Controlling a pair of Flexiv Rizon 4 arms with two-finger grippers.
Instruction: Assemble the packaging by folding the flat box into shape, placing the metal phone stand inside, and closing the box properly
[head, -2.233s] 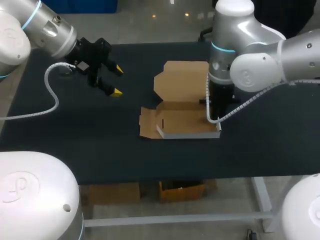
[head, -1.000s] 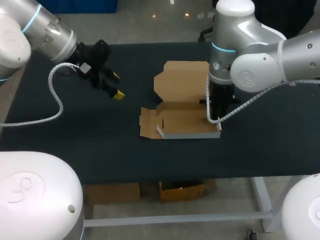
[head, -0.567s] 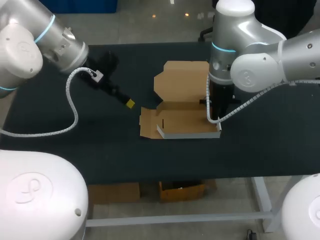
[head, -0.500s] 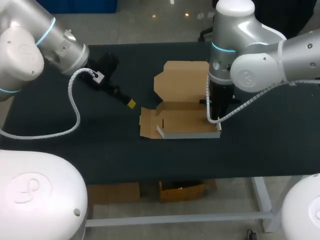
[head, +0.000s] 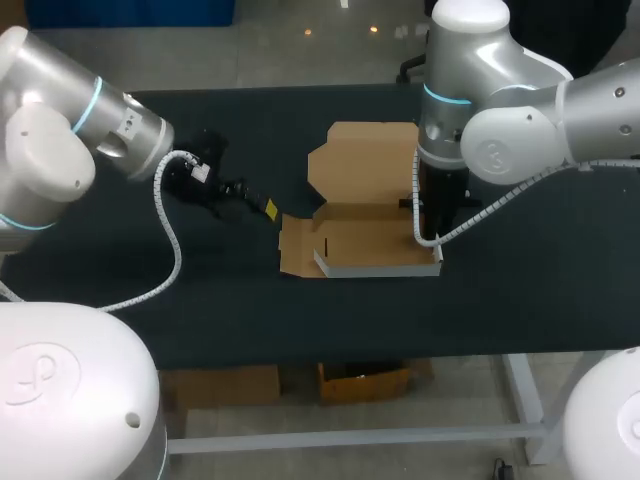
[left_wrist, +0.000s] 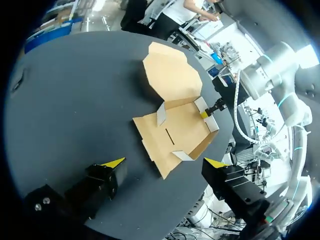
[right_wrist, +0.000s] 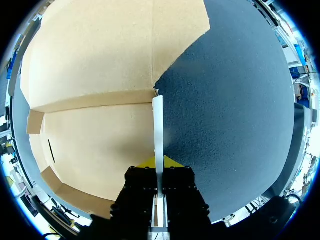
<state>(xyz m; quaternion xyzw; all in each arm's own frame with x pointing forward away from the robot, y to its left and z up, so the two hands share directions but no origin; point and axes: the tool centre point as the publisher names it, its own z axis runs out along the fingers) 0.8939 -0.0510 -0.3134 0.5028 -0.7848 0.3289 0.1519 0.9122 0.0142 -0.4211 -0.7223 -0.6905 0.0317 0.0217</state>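
The brown cardboard box (head: 368, 243) lies open at mid-table, its lid (head: 365, 160) flat behind the tray and its front and right walls raised. My right gripper (head: 427, 225) stands over the tray's right side. In the right wrist view this gripper (right_wrist: 158, 162) is shut on the white-edged right wall (right_wrist: 158, 125). My left gripper (head: 262, 208) hovers just left of the box's left flap (head: 295, 245). In the left wrist view it (left_wrist: 165, 162) is open, with the box (left_wrist: 175, 125) just ahead of its fingers. The metal phone stand lies on the table's far left part.
The black table (head: 150, 290) stretches left and in front of the box. My left arm's white cable (head: 170, 240) loops over the table's left part. The right arm's cable (head: 470, 220) hangs beside the box's right wall.
My left arm has moved slightly right and lower, keeping its open gripper near the box's left flap. The right arm and the box have stayed still.
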